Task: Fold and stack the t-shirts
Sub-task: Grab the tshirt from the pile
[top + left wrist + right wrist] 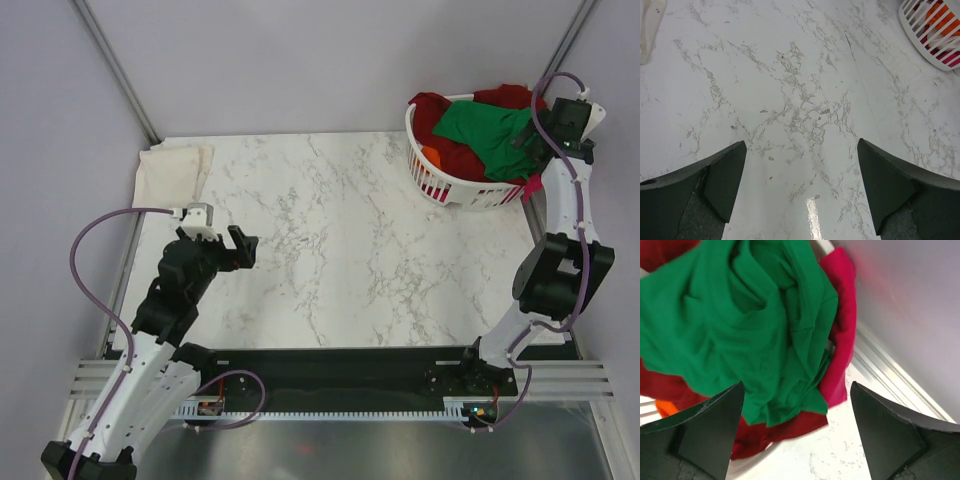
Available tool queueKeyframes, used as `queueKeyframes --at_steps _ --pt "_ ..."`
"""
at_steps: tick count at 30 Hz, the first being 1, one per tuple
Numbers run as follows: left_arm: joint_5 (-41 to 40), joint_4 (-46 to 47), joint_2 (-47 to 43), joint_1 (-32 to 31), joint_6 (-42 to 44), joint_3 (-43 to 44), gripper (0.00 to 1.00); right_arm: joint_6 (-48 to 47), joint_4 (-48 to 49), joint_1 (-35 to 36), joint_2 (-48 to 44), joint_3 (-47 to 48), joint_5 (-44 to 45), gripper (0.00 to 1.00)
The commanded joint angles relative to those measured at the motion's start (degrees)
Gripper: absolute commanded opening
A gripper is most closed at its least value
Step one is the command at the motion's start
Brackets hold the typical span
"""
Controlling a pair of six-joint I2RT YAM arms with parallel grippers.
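A bright green t-shirt [487, 130] [740, 325] lies crumpled on top of a pile in the white basket [445, 192], over dark red cloth [432, 108] [785, 427], with a bit of orange [431, 155] [665, 407] and a magenta piece [842, 340]. My right gripper [523, 140] [797, 425] hangs open just over the basket's right rim, with the green shirt's edge between and below its fingers, not held. A cream t-shirt [175, 165] [650, 25] lies flat at the table's far left corner. My left gripper [243, 248] [800, 185] is open over bare marble.
The basket [932, 37] stands at the table's far right corner, close to the right wall and its metal frame rail [890, 375]. The marble tabletop [350, 230] stretches between the cream shirt and the basket. Both arm bases sit on the black rail [340, 365] at the near edge.
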Motion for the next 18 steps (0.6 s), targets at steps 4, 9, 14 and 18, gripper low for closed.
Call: queueKeyframes --at_steps 4,9,14,18 --pt "1.8 0.3 0.6 -0.9 -1.2 1.7 1.00 2.9 3.6 -3.0 8.6 8.8 -11.1 0.92" --pt "1.4 0.3 0.8 -0.9 -1.3 1.8 1.00 3.0 3.6 -3.3 14.1 13.4 -13.0 0.84" --pt "2.2 0.3 1.7 -0.9 -1.4 1.9 1.00 3.2 5.2 -3.3 14.9 13.4 -17.3 0.31" --pt "2.6 0.3 1.9 -0.9 -1.6 1.9 1.00 2.5 5.4 -3.3 13.5 13.2 -19.0 0.00"
